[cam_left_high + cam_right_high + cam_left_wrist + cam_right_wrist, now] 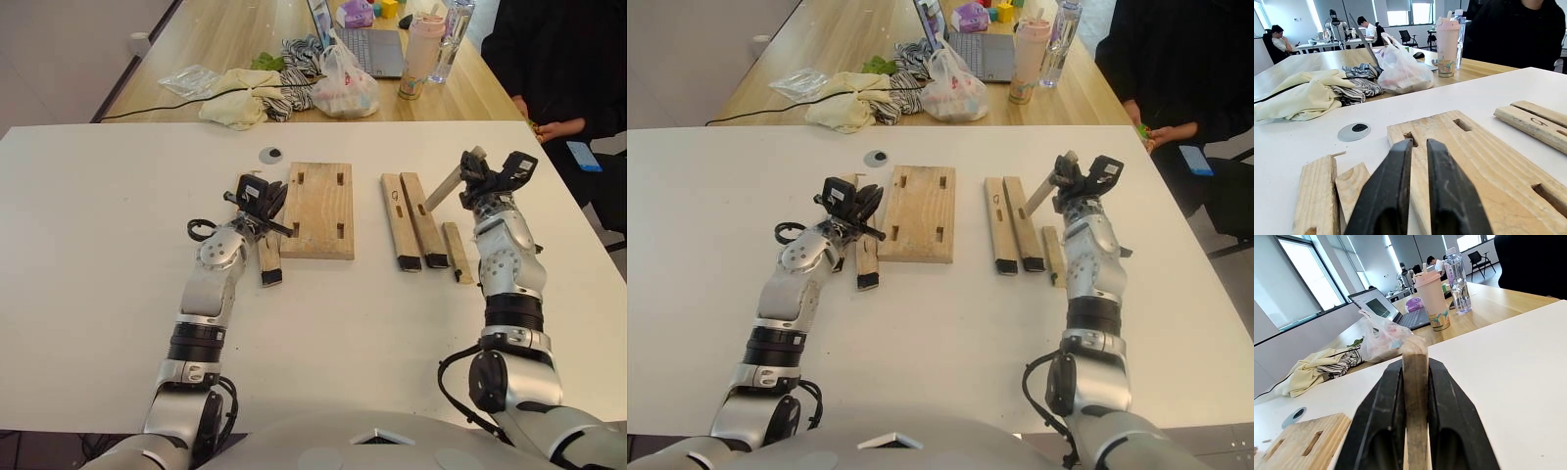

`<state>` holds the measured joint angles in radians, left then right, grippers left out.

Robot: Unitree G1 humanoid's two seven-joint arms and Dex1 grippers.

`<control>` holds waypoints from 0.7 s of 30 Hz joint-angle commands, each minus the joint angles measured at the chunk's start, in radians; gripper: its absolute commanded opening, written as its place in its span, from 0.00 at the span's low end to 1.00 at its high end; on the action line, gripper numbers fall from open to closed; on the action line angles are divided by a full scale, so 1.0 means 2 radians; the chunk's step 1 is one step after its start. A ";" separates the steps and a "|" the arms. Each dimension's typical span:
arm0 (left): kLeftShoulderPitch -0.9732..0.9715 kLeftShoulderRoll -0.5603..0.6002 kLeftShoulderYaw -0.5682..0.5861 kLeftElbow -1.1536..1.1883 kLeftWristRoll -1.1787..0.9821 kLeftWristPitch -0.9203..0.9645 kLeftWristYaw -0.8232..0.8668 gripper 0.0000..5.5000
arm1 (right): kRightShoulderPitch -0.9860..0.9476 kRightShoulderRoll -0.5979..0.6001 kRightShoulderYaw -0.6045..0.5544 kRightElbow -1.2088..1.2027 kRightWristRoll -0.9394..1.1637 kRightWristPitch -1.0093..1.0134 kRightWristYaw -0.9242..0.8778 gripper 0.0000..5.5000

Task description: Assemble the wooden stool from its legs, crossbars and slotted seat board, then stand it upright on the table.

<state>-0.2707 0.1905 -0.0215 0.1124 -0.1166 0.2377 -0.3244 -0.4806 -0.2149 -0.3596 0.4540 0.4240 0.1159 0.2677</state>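
Held piece: right gripper (477,176) is clenched on a pale square wooden stick (446,188), carried tilted above the white worktop (98,245) toward its right edge. Idle side: left gripper (1419,166), fingers drawn almost together with nothing between them, sits low over the left edge of the pale four-slot seat board (318,211), mid-worktop. Two long dark-tipped wooden legs (411,223) lie flat between the board and the right arm. Judgement: square the stick's end to a slot and bring it upright before pressing. The left gripper could pin the board against sliding.

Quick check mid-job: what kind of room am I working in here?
Probably an open-plan office or lab workspace: an open laptop on the wooden desk behind the white table, big windows, and an office chair farther back.
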 commanded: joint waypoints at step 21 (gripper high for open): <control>-0.005 0.009 0.002 0.042 0.022 -0.016 0.002 0.09 | 0.018 0.033 0.018 -0.026 0.021 0.022 0.000 0.07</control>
<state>-0.2776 0.1993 -0.0122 0.1863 -0.0873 0.2134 -0.3252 -0.4450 -0.1647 -0.3324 0.4262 0.4561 0.1246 0.2783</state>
